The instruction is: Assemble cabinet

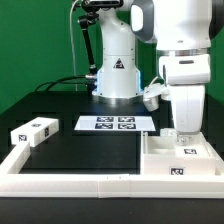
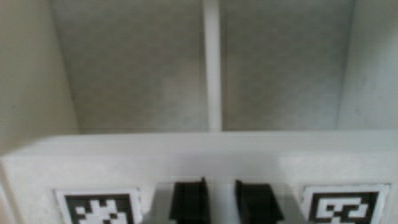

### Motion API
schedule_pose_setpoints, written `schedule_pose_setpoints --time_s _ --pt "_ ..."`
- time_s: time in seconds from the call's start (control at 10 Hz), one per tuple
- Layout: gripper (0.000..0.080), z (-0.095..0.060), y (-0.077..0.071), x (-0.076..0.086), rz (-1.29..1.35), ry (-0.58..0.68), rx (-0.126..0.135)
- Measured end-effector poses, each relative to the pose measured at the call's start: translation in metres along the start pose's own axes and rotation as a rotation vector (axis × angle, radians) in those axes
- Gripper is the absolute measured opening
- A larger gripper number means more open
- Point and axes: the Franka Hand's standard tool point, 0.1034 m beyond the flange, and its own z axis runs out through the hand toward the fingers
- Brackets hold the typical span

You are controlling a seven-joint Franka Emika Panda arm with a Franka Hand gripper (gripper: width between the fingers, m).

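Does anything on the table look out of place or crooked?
One small tagged block lies alone at the exterior view's left, turned at an angle, away from the cabinet under the pincer. Nothing looks damaged.

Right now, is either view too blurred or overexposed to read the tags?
Wrist view: soft all over, tags on the cabinet smeared, end effector dark and fuzzy. Exterior view: sharper, evenly lit, though the tags there are small.

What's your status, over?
Gripper low over the cabinet, fingers nearly together, grip unclear. Loose tagged block apart at exterior view's left. Nothing seen in the way.
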Motion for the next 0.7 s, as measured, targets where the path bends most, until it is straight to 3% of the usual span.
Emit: schedule_pose_setpoints --time_s 0.2,0.4,0.5,0.6,0.7 --pt "0.0070 -0.001 0.001 -0.001 -0.005 -0.001 -0.002" --pt "0.0387 -0.007 0.001 -0.003 -0.005 -0.003 -0.009" --pt "0.0387 -0.013 -0.004 -0.003 0.005 -0.005 -0.019" --pt "0.0576 -0.020 -0.014 -0.004 0.017 -0.010 -0.027" --pt "0.0707 -0.025 -0.026 -0.004 0.041 -0.016 -0.028"
